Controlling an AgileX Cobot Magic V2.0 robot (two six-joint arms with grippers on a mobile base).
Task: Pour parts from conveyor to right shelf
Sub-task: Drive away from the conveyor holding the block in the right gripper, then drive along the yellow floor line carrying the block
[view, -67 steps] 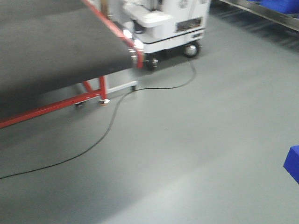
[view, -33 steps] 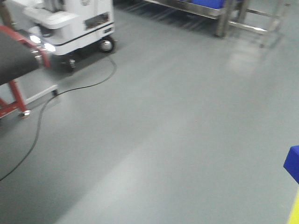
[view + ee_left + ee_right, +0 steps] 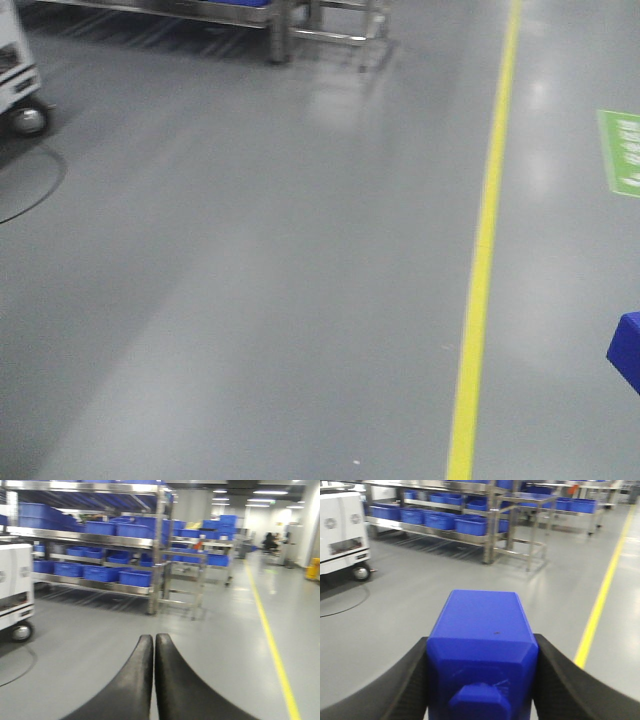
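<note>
- Since a second ago the front view has swung round. The conveyor is gone from sight, the white cart has slid to the left edge, and a yellow line has come in.
- Front view: the right shelf peeks in at the top, with lots of bare floor in front of it. A blue corner at the right edge, far from the shelf, looks like the part being carried.
- Left wrist view: the left claw is closed tight. Its two black fingers press together with nothing between them. The shelf stands ahead, full of blue bins, with the cart just to its left.
- Right wrist view: the right claw is only as wide open as the part, and it squeezes the part from both sides. The part's knob points back at the camera. The shelf is ahead and a bit to the left, well apart from the part.
- I think the job right now is to carry the part over to the shelf.
- To do it well:
  - Keep the squeeze firm and the part level.
  - Roll slowly and keep turning right.
  - Stay clear of the cart and its cable beside the shelf.
  - Stop close to the shelf, and only tip or let go when the part is right over a bin.
</note>
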